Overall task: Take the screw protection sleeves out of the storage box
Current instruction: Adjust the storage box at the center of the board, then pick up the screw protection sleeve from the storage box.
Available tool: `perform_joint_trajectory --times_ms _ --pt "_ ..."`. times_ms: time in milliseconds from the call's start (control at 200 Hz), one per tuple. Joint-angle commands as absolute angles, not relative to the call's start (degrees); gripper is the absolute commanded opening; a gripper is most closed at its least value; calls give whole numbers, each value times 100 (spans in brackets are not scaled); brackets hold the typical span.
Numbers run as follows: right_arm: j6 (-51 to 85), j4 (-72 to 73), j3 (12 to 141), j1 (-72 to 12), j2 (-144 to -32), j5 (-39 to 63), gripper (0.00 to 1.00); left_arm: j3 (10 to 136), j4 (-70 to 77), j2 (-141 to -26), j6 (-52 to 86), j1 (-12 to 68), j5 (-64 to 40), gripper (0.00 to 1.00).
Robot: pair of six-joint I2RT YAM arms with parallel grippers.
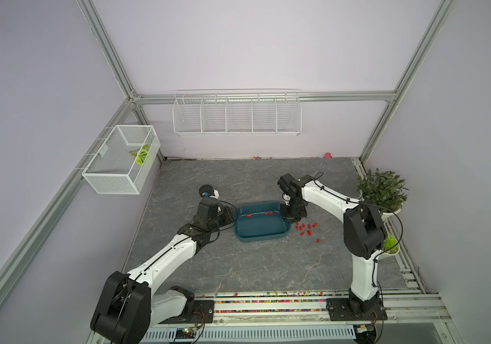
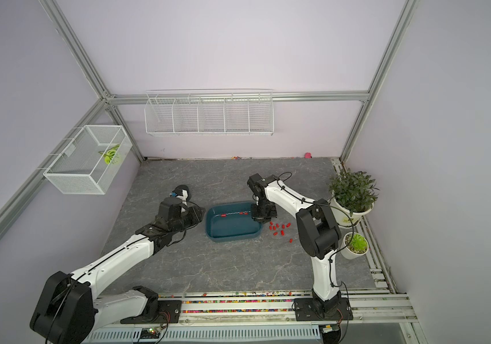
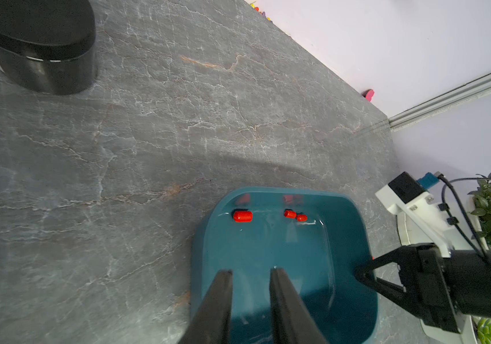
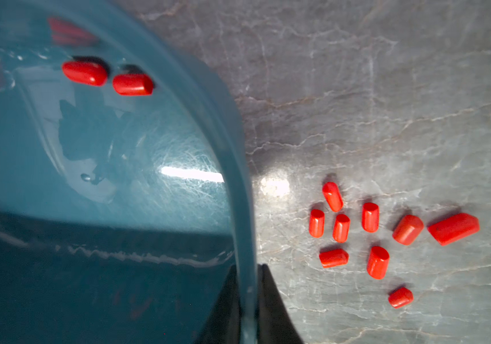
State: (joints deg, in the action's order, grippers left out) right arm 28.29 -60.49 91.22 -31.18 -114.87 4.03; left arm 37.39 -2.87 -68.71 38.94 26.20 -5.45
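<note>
Toward the right edge of the table (image 1: 238, 268), a cluster of screw protection sleeves (image 4: 370, 217) is seen just beside the storage box (image 1: 260, 230). The box's right wall is clamped by the right gripper (image 4: 248, 266). The left gripper (image 3: 251, 271) is set at the box's left end with its fingers slightly parted, and it holds nothing yet. Three more sleeves (image 3: 242, 216) lie inside along the far wall. For these, the wall is best pinched firmly and the box tipped gently toward the cluster. Beyond, a black cup (image 3: 38, 50) stands, and its inside cannot be made out.
</note>
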Motion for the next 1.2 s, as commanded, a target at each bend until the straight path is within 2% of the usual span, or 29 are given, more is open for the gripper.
perform_joint_trajectory --times_ms 0,200,390,560,810,1195 --pt "2854 -6035 9036 -3166 -11254 205 26 3841 -298 -6960 3885 2584 -535 29" --pt "2650 -6258 9179 -3164 -10970 -4 36 3849 -306 -6971 3894 2584 -527 29" --pt "2415 -6268 9538 -3314 -10557 -43 37 3843 -312 -7013 3945 2523 -572 29" --pt "2047 -5794 9968 -3639 -10536 633 38 3665 -98 -7075 4155 2129 -1003 29" --pt "1922 -5187 10483 -4137 -11453 884 34 3196 483 -7188 4585 1402 -1804 29" --pt "1540 -4476 11091 -4636 -12516 267 33 3074 732 -7360 4737 1133 -2140 28"
